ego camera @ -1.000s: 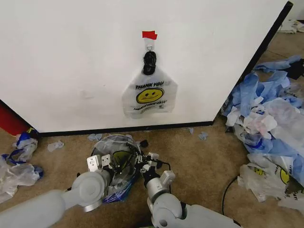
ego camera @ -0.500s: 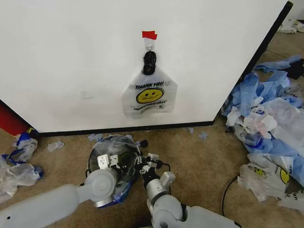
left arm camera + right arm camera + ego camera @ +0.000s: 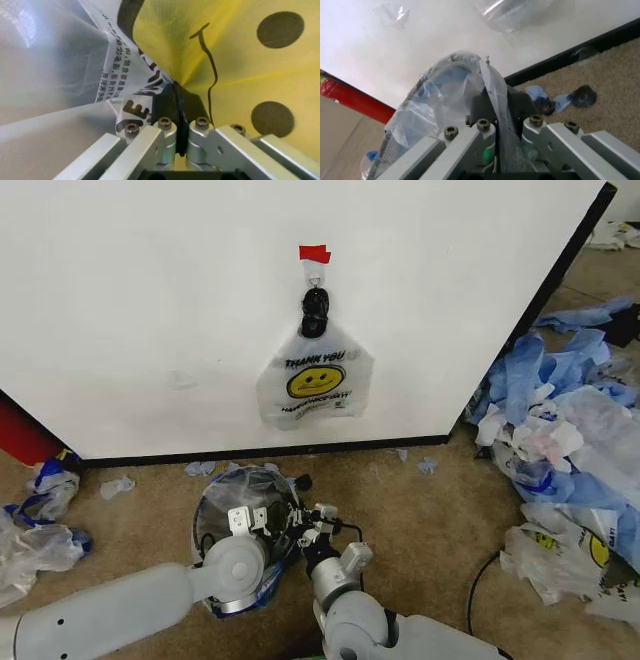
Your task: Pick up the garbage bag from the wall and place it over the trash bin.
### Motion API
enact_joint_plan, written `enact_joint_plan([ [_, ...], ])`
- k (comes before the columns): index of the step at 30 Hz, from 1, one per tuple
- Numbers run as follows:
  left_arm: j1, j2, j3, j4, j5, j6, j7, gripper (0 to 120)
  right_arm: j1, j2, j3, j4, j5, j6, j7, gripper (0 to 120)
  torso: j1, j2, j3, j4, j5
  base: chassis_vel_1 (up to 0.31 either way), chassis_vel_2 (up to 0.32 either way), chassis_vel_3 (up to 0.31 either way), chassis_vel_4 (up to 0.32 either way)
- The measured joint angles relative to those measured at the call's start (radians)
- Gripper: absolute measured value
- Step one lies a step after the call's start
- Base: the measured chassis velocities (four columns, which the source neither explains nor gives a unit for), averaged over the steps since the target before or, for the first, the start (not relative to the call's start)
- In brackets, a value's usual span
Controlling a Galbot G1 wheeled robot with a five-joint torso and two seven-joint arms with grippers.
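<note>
Both grippers pinch plastic w/ jaws closed: left gripper [image 3: 245, 518] toward the right side of the trash bin [image 3: 213, 532], clamped on a garbage bag [image 3: 240, 56] w/ yellow smiley print; right gripper [image 3: 310, 525] at 3 o'clock, clamped on thin film draped over the bin. Another smiley bag [image 3: 314, 380] hangs on the wall [image 3: 150, 300] at 12 o'clock, under red tape [image 3: 314, 253].

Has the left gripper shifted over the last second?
Yes. The left gripper, shut on the garbage bag, has moved toward the robot's right across the trash bin, judged against the black baseboard.
</note>
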Motion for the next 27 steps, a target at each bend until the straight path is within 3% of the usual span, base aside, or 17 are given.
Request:
enact_joint_plan([
  [10,-0.017,-0.003,0.021,0.003,0.0,0.0,-0.01,0,-0.005,0.0,0.001,0.001,0.0,0.002,-0.001,1,0.0,0.0,0.0,-0.0001,-0.0001,0.0,0.0,0.0,0.0],
  [27,-0.017,0.146,-0.012,-0.114,-0.006,0.003,-0.083,0,0.012,0.005,-0.007,-0.01,-0.003,0.004,-0.002,1,0.0,0.0,0.0,-0.0001,-0.0001,0.0,0.0,0.0,0.0],
])
